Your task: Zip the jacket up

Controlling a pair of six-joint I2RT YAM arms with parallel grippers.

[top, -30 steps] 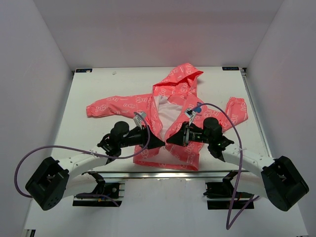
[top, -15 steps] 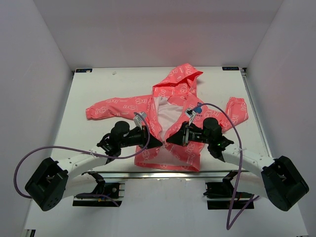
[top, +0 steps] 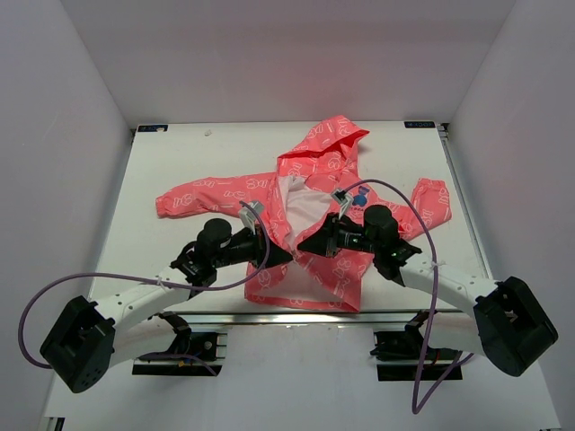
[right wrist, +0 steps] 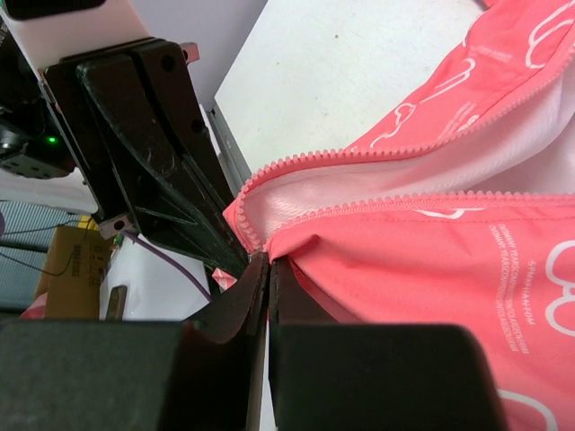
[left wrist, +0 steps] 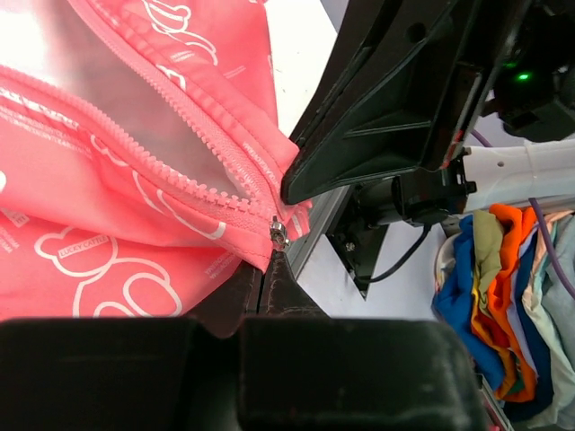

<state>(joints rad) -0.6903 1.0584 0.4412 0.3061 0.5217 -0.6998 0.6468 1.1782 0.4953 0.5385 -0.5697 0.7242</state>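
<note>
The jacket (top: pixel 316 171) lies open mid-table. My left gripper (left wrist: pixel 272 265) pinches its hem by the zipper slider (left wrist: pixel 278 234); my right gripper (right wrist: pixel 268 265) clamps the opposite hem. Next, I think: open the right gripper and let go.

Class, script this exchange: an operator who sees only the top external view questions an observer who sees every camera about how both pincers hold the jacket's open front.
Operator: From above, is the left pincer gripping the jacket?
Observer: Yes. Its wrist view shows it shut on the bottom corner, the metal zipper slider just at its tips.
Operator: And the right pincer?
Observer: Shut on the other front edge; its wrist view shows the two rows of zipper teeth coming together at the fingertips.
</note>
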